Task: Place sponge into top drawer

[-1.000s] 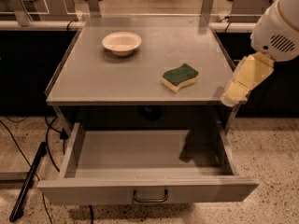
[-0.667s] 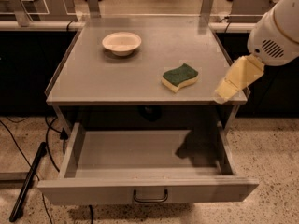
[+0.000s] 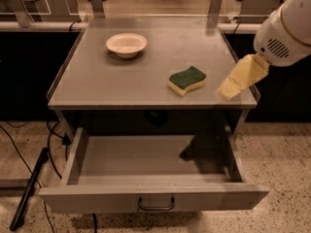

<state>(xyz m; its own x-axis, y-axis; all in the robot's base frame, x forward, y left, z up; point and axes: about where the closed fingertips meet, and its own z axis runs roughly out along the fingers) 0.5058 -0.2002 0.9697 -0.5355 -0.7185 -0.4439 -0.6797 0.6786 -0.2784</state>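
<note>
The sponge (image 3: 187,79), dark green over pale yellow foam, lies flat on the grey tabletop (image 3: 121,76) toward its right side. The top drawer (image 3: 150,171) stands pulled open below the tabletop, with a dark bar handle (image 3: 156,205) on its front panel; nothing lies inside it. My gripper (image 3: 227,90) is a cream-coloured tip on the white arm (image 3: 286,30), coming in from the upper right. It hangs over the table's right front corner, a short way to the right of the sponge and apart from it.
A cream round bowl (image 3: 126,44) sits at the back left of the tabletop. Cables and a dark rod (image 3: 29,188) lie on the speckled floor at the left. Desks and posts stand behind the table.
My gripper has moved left and a little toward the sponge, slightly further in over the table's right front corner. The sponge, bowl and drawer have not moved.
</note>
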